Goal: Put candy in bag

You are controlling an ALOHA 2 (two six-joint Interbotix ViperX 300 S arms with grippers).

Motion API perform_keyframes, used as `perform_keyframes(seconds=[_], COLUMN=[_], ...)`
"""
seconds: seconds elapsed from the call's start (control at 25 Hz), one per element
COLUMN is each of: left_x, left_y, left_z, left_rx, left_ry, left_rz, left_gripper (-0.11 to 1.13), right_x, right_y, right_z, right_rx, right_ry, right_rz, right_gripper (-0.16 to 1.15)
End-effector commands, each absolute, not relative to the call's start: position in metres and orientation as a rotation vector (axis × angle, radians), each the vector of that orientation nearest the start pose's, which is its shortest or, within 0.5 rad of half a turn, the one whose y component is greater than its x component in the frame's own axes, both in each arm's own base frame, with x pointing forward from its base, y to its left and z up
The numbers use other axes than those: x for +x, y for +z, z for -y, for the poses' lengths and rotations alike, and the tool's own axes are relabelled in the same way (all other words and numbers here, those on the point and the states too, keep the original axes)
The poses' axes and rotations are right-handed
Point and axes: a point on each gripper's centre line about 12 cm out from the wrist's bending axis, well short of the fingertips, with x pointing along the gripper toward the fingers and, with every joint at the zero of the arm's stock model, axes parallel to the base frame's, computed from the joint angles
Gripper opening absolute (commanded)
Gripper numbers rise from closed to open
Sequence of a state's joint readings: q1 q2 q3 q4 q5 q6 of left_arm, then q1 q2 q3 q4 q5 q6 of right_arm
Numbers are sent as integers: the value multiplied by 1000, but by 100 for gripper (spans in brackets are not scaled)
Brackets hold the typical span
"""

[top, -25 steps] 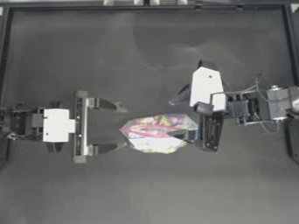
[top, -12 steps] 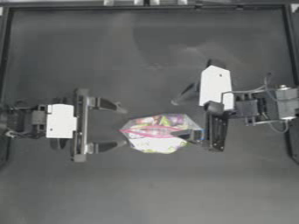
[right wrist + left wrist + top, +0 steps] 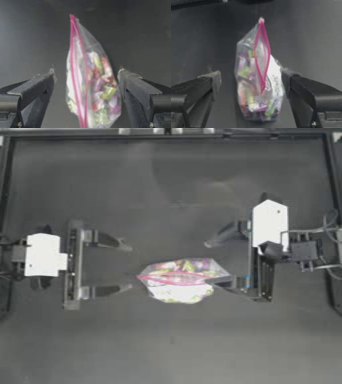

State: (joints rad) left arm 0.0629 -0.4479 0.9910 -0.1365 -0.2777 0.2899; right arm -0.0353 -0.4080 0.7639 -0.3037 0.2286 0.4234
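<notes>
the bag lies on the table between the left gripper and right gripper, both spread wide and holding nothing. its pink seal gapes slightly over multicoloured sweets. the candy with red ends cannot be picked out. a careless closing jaw could likely shove or crumple the limp bag.

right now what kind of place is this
Probably a lab test bench for robot handling: a bare dark table with a raised rim, two arms with an open left end effector and right end effector, and one zip bag between them.
</notes>
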Motion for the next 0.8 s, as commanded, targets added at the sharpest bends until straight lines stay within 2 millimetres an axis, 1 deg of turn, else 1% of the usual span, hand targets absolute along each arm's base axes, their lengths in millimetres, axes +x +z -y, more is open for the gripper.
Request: perform_keyframes(seconds=[0.04,0.36,0.56,0.8], left_x=[285,265,255,246], left_y=[256,271,277,281], left_z=[-21,-18,-16,-14], left_rx=[149,149,150,150], left_ry=[77,69,65,62], left_rz=[-231,-183,-156,-136], left_gripper=[100,100,100,99], right_x=[311,293,284,276], right_y=[269,274,276,276], right_z=[18,14,14,13], right_rx=[92,29,-12,-16], right_ry=[-123,-79,-70,-59], right_rz=[-515,-420,-394,-368], right_gripper=[102,102,102,102])
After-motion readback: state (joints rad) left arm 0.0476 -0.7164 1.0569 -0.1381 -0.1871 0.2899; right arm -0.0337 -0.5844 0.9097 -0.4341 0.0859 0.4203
